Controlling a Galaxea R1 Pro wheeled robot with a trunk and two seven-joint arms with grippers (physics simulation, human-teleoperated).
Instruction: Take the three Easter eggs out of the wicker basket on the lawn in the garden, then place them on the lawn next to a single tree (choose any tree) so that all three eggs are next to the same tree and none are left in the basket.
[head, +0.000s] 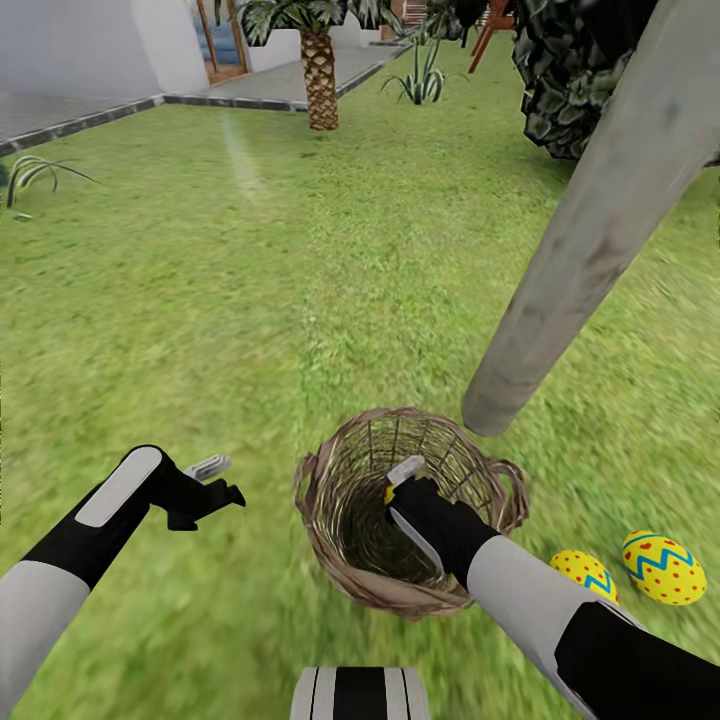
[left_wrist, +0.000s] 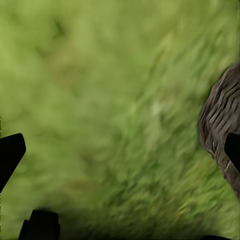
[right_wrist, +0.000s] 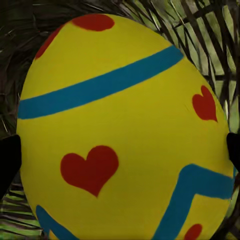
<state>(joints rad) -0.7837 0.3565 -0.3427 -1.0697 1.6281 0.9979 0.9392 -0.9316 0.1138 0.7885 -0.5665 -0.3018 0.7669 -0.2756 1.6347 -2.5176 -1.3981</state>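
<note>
Two Easter eggs (head: 625, 570) out on the lawn (head: 250, 300), lying side by side just right of the wicker basket (head: 330, 530) and near the foot of the pale grey tree trunk (head: 590, 240). Third egg (right_wrist: 125, 125) down inside the basket, yellow with blue bands and red hearts, seen close up in the right wrist view against the woven wall. Right gripper (head: 400, 490) reaching into the basket's mouth, jaws spread on either side of the egg, dark fingertips (right_wrist: 9, 160) at its two flanks; contact or firm pinch impossible to tell. A sliver of yellow visible beside the gripper in the head view. Left gripper (head: 215, 480) hovering low over bare grass to the left of the basket, well apart from it, jaws spread with nothing between them. Basket's brown weave (left_wrist: 222, 125) at the edge of the left wrist view. Basket upright on the grass, just in front of the trunk's base. Farther off, a palm (head: 320, 80) beside a grey paved path (head: 80, 115), a dark bush (head: 570, 70) behind the trunk.
</note>
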